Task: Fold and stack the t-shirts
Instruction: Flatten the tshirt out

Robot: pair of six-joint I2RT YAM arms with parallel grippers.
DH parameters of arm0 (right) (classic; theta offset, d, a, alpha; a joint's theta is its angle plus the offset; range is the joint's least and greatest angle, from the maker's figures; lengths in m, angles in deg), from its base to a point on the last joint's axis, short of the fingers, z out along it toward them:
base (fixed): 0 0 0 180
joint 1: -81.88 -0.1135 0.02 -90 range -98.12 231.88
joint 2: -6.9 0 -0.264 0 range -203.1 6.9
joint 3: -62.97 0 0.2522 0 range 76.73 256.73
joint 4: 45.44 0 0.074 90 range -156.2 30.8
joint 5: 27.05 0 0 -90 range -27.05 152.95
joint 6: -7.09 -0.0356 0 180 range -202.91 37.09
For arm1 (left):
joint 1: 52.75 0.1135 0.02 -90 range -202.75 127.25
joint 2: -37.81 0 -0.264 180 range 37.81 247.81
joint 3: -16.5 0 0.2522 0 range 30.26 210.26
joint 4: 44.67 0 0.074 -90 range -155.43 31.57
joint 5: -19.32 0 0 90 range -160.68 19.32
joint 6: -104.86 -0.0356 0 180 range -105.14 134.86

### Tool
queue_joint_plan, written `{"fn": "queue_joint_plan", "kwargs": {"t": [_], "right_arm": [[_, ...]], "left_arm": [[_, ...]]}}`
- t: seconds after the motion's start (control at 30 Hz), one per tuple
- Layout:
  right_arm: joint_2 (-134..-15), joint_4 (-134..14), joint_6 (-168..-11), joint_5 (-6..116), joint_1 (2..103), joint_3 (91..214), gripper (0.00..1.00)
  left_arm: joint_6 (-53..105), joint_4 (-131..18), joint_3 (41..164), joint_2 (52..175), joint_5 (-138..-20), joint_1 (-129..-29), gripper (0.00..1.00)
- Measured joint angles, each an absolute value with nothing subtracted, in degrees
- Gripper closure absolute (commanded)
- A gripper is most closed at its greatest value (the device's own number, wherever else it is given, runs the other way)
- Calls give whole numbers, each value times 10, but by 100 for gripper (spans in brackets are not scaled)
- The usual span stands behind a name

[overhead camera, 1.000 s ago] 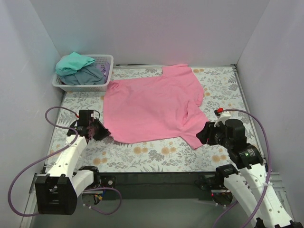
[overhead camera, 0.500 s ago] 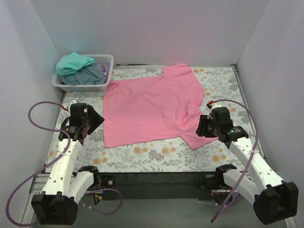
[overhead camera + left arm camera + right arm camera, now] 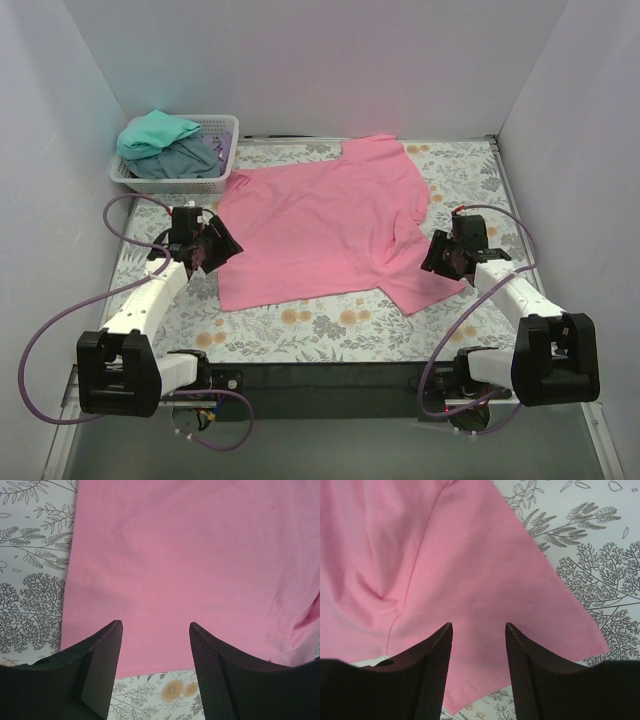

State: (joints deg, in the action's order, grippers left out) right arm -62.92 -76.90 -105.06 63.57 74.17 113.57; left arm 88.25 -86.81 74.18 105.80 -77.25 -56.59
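Observation:
A pink t-shirt lies spread flat on the flowered table, its sleeve pointing to the near right. My left gripper hovers open at the shirt's left edge; in the left wrist view its fingers frame pink cloth just above the hem, holding nothing. Over the right sleeve my right gripper is open too, and in the right wrist view the sleeve cloth and a bit of flowered tablecloth show between its fingers. A teal t-shirt and a grey-blue t-shirt are heaped in the basket.
A white lattice basket sits in the far left corner, against the white walls that enclose the table on three sides. Flowered tablecloth shows along the near edge, in front of the shirt.
My left gripper opened and moved from the shirt's near left corner up along its left edge. The right gripper shifted away from the near edge onto the sleeve, still open.

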Motion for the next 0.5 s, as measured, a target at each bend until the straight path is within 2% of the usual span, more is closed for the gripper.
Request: {"fn": "queue_joint_plan", "kwargs": {"t": [0.2,0.37,0.5], "right_arm": [[-642,-758,-1100,617,783,1088,49],[-596,-771,-1157,609,812,1054,51],[-542,-819,-1209,597,846,1029,50]], "left_arm": [[874,-830,699,1060,-763,-567,45],[868,-822,693,1057,-753,-567,45],[866,-818,693,1048,-743,-568,45]]}}
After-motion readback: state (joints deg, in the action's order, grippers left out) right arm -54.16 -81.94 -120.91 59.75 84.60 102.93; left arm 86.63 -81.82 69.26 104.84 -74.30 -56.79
